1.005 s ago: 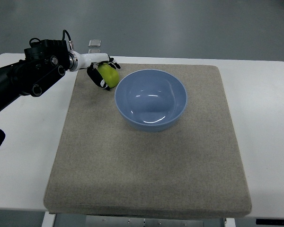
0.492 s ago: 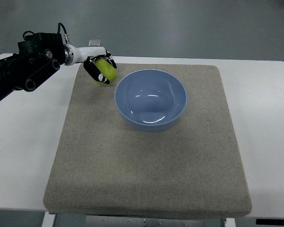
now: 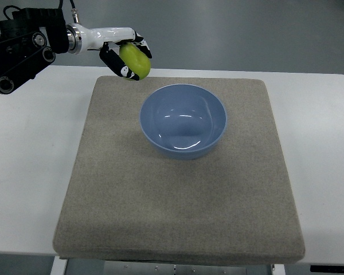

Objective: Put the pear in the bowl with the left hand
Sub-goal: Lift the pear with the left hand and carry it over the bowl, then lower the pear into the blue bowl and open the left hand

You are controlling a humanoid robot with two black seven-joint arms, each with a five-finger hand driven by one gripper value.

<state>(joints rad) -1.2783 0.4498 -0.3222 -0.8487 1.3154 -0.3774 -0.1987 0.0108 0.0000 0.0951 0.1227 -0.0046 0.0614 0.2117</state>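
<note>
A yellow-green pear hangs in the air above the mat's far left corner, held in my left hand, whose black-and-white fingers curl around it. The arm comes in from the upper left. A light blue bowl sits empty on the mat, to the right of and nearer than the pear. The right arm does not show.
A grey-brown felt mat covers most of the white table. Grey floor lies beyond the table's far edge.
My left hand has lifted the pear off the mat and carried it up and slightly right. The bowl has not moved.
</note>
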